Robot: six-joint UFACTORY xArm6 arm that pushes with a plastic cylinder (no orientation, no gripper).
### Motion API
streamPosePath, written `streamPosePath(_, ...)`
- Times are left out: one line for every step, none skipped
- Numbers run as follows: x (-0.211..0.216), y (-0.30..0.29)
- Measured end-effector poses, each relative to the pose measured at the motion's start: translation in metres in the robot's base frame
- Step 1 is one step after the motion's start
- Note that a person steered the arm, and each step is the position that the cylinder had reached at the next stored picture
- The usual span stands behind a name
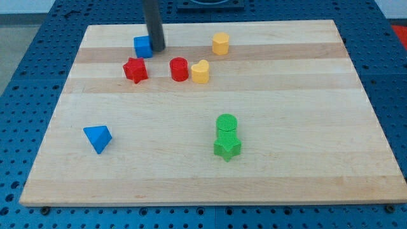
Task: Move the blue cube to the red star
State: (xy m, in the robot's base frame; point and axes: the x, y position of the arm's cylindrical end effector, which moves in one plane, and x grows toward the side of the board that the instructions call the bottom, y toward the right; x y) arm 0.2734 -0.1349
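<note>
The blue cube [142,46] sits near the view's top left on the wooden board [305,114]. The red star [135,70] lies just below it, a small gap apart. My tip [157,48] stands right against the blue cube's right side, with the dark rod rising out of the view's top.
A red cylinder [179,69] and a yellow heart [200,72] lie side by side right of the red star. A yellow hexagonal block [220,44] sits near the top. A blue triangular block [98,138] lies at lower left. A green cylinder [226,124] touches a green star [227,147].
</note>
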Motion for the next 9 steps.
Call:
streamPosePath(-0.001, -0.034)
streamPosePath(-0.025, -0.048)
streamPosePath(-0.032, -0.067)
streamPosePath(-0.032, -0.090)
streamPosePath(-0.024, -0.100)
streamPosePath(-0.011, -0.090)
streamPosePath(-0.022, -0.091)
streamPosePath(-0.033, -0.081)
streamPosePath(-0.030, -0.070)
